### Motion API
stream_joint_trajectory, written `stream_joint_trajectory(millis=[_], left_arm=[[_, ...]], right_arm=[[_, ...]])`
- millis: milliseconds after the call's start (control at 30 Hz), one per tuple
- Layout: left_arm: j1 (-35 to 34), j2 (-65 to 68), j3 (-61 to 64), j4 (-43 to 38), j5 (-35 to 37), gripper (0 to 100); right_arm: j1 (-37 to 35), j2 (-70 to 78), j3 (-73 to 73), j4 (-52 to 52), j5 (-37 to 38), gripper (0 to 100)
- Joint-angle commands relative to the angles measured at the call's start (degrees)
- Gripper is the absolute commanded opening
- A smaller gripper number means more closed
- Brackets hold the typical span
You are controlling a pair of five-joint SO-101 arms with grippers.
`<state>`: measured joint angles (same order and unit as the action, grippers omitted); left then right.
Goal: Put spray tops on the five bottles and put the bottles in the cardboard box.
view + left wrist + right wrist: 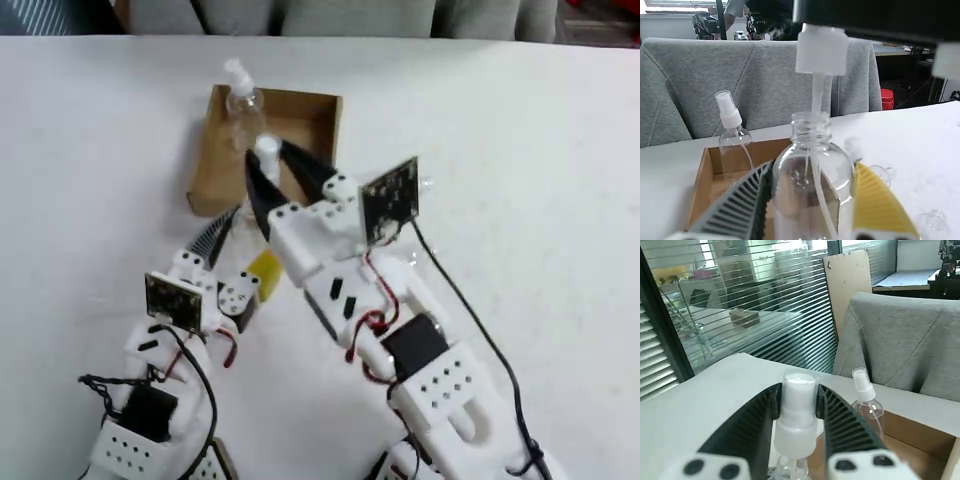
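My left gripper (pixel 810 200) is shut on a clear bottle (pixel 812 185), held upright just in front of the cardboard box (pixel 222 170). Above it my right gripper (pixel 799 405) is shut on a white spray top (pixel 798 412); the spray top (pixel 821 50) has its tube (pixel 816 100) running down into the bottle's open neck, and the cap sits a little above the rim. In the high view the right gripper (pixel 275 175) holds the spray top (pixel 266 152) over the left gripper (pixel 232 240). A capped bottle (pixel 243 100) stands upright in the box's far corner.
Two loose clear bottles (pixel 885 173) lie on the white table beside the left gripper, with another bottle (pixel 932 220) closer. A grey padded chair back (pixel 760 85) stands behind the table's far edge. Open table spreads to the right of the box.
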<state>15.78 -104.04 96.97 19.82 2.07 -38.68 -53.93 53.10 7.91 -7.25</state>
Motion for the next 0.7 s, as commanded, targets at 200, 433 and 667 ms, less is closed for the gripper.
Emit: stream_joint_trajectory(millis=[200, 433, 667], left_arm=[[0.48, -0.84, 0.00, -1.67, 0.62, 2], [0.48, -0.84, 0.00, -1.67, 0.62, 2], [0.48, -0.84, 0.00, -1.67, 0.62, 2]], right_arm=[[-5.05, -6.55, 1.93, 5.76, 0.00, 2.0], [-4.88, -6.46, 1.93, 6.11, 0.00, 2.2], [-5.14, -6.64, 1.85, 10.15, 1.93, 17.9]])
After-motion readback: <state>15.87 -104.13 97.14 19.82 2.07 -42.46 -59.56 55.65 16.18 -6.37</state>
